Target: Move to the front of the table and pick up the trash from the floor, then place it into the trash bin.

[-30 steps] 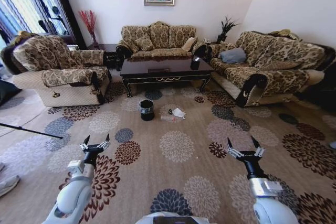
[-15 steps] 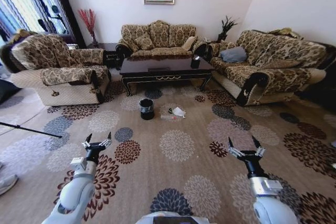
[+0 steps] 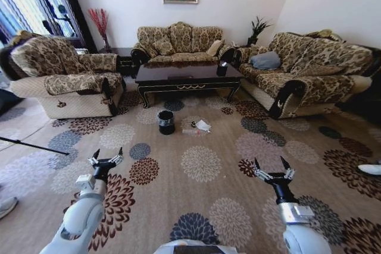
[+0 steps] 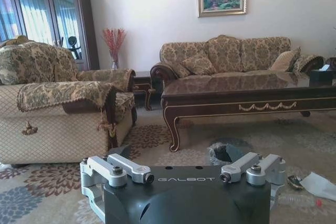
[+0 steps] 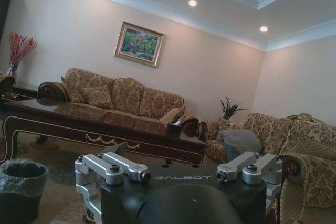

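Note:
The dark glossy table [image 3: 187, 78] stands far ahead on the carpet, between the sofas. In front of it sits the small black trash bin [image 3: 166, 122] with a clear liner. Just right of the bin the trash lies on the floor: a white crumpled wad [image 3: 203, 127], a clear bottle [image 3: 191, 132] and a tiny dark wrapper [image 3: 194, 124]. My left gripper [image 3: 105, 160] and right gripper [image 3: 272, 169] hover open and empty over the carpet, well short of the trash. The left wrist view shows the table [image 4: 247, 90], the bin [image 4: 227, 153] and the white wad [image 4: 321, 184]. The bin [image 5: 21, 182] also appears in the right wrist view.
A patterned armchair [image 3: 65, 81] flanks the table on the left, a sofa [image 3: 303, 69] on the right and another sofa [image 3: 178, 43] behind. A black tissue holder [image 3: 221, 69] stands on the table. A thin dark rod [image 3: 30, 146] lies on the floor at left. Open carpet stretches between me and the bin.
The whole head view has shifted slightly, so the camera has moved with the robot. Both arms keep the same open, forward pose. Trash and bin lie unmoved.

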Robot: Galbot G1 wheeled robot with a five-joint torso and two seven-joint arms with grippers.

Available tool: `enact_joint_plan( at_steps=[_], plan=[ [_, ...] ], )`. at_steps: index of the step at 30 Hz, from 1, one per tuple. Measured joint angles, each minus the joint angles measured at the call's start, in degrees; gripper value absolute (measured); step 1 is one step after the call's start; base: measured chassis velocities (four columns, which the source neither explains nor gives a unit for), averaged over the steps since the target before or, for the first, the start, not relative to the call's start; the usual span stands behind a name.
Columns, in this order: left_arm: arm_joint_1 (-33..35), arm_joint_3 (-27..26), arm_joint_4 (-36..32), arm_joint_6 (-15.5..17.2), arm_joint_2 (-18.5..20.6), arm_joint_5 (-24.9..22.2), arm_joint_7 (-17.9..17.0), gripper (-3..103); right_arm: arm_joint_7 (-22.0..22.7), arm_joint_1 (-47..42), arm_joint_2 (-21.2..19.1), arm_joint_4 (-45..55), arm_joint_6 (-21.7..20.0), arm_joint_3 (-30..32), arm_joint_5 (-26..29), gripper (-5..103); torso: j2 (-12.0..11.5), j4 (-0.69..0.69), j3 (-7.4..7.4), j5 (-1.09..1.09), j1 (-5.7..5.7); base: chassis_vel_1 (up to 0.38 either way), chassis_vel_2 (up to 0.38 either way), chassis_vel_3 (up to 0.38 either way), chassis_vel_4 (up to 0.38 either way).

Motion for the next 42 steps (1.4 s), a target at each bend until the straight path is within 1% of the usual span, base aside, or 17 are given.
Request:
enact_joint_plan(
  at_steps=[4, 8, 13, 14, 18, 24, 26, 28, 30, 32, 33, 34, 35, 37, 40, 41, 42],
  plan=[
    [-0.08, 0.7, 0.29, 0.11, -0.31, 0.3, 0.06, 100, -0.04, -0.26, 0.34, -0.9, 0.43, 0.08, -1.12, 100, -1.32, 0.01, -0.75, 0.0, -0.56, 0.0, 0.0, 0.0, 0.0],
    [-0.1, 0.82, 0.63, 0.09, -0.37, 0.55, 0.15, 100, 0.01, -0.9, 0.38, -0.26, 0.23, -0.16, -0.71, 100, -2.25, 0.0, -1.29, 0.0, -0.94, 0.0, 0.0, 0.0, 0.0],
    [1.38, 1.15, 0.31, -0.21, 0.67, 0.59, 0.39, 100, 0.31, -1.3, 0.2, 0.79, 0.65, -0.26, -3.35, 100, -3.62, 0.01, -2.05, 0.01, -1.57, 0.0, 0.0, 0.0, 0.0],
    [1.38, 1.15, 0.31, -0.21, 0.67, 0.59, 0.39, 100, 0.31, -1.3, 0.2, 0.79, 0.65, -0.26, -3.35, 100, -3.62, 0.01, -2.05, 0.01, -1.57, 0.0, 0.0, 0.0, 0.0],
    [1.85, 1.05, -0.04, -0.76, 1.05, 1.94, 0.72, 100, 0.2, -1.54, -0.1, 1.4, 1.08, 0.1, -3.21, 100, -4.9, 0.01, -2.8, 0.0, -2.1, 0.0, 0.0, 0.0, 0.0],
    [1.86, 1.85, -2.27, 0.16, 0.93, 2.08, 0.22, 100, -0.57, -0.46, -1.45, 0.08, 1.6, 1.33, -2.56, 100, -6.42, 0.0, -3.64, 0.0, -2.78, 0.0, 0.0, 0.0, 0.0],
    [2.28, 2.39, -3.6, 0.39, 1.21, 2.09, 0.03, 100, 0.25, 0.24, -2.6, -0.77, 0.85, 1.24, -1.22, 100, -7.06, 0.03, -4.01, 0.01, -3.04, 0.0, 0.0, 0.0, 0.0],
    [3.09, 3.25, -4.6, 0.29, 1.62, 2.61, 0.01, 100, 0.97, 0.54, -3.96, -1.42, -0.41, 0.62, 0.75, 100, -7.7, 0.0, -4.36, 0.02, -3.32, 0.0, 0.0, 0.0, 0.0],
    [3.42, 3.51, -4.71, 0.06, 1.71, 3.08, 0.09, 100, 1.05, 0.62, -4.44, -1.58, -0.77, 0.36, 1.64, 100, -7.91, 0.0, -4.49, 0.01, -3.4, 0.0, 0.0, 0.0, 0.0],
    [4.34, 4.16, -4.75, -1.3, 1.9, 5.25, 0.99, 100, 0.95, 0.77, -6.01, -1.75, -2.12, -0.34, 4.59, 100, -8.48, 0.01, -4.82, 0.01, -3.67, 0.0, 0.0, 0.0, 0.0],
    [4.34, 4.16, -4.75, -1.3, 1.9, 5.25, 0.99, 100, 0.95, 0.77, -6.01, -1.75, -2.12, -0.34, 4.59, 100, -8.48, 0.01, -4.82, 0.01, -3.67, 0.0, 0.0, 0.0, 0.0],
    [4.92, 4.46, -4.75, -2.46, 2.04, 6.97, 1.96, 100, 0.2, 0.85, -7.73, -1.75, -3.06, -0.83, 6.73, 100, -9.04, 0.01, -5.13, 0.0, -3.9, 0.0, 0.0, 0.0, 0.0],
    [5.02, 4.51, -4.75, -2.74, 2.07, 7.31, 2.22, 100, -0.02, 0.87, -8.19, -1.75, -3.23, -0.93, 7.06, 100, -9.26, 0.01, -5.25, 0.01, -3.99, 0.0, 0.0, 0.0, 0.0],
    [5.32, 4.65, -4.9, -3.29, 2.26, 7.49, 2.93, 100, -1.0, 1.36, -10.42, -2.07, -4.16, -1.12, 8.21, 100, -10.05, 0.01, -5.73, 0.0, -4.33, 0.0, 0.0, 0.0, 0.0],
    [5.53, 4.65, -4.98, -4.03, 2.43, 7.37, 3.54, 100, -1.2, 1.75, -11.4, -2.4, -4.69, -1.11, 9.27, 100, -10.55, 0.01, -6.03, 0.0, -4.52, 0.0, 0.0, 0.0, 0.0],
    [6.0, 4.52, -5.33, -6.13, 2.67, 7.3, 4.71, 100, -1.25, 1.9, -12.1, -2.33, -5.14, -0.94, 10.61, 100, -11.11, 0.01, -6.36, 0.0, -4.73, 0.0, 0.0, 0.0, 0.0],
    [6.0, 4.52, -5.33, -6.13, 2.67, 7.3, 4.71, 100, -1.25, 1.9, -12.1, -2.33, -5.14, -0.94, 10.61, 100, -11.11, 0.01, -6.36, 0.0, -4.73, 0.0, 0.0, 0.0, 0.0]
  ],
)
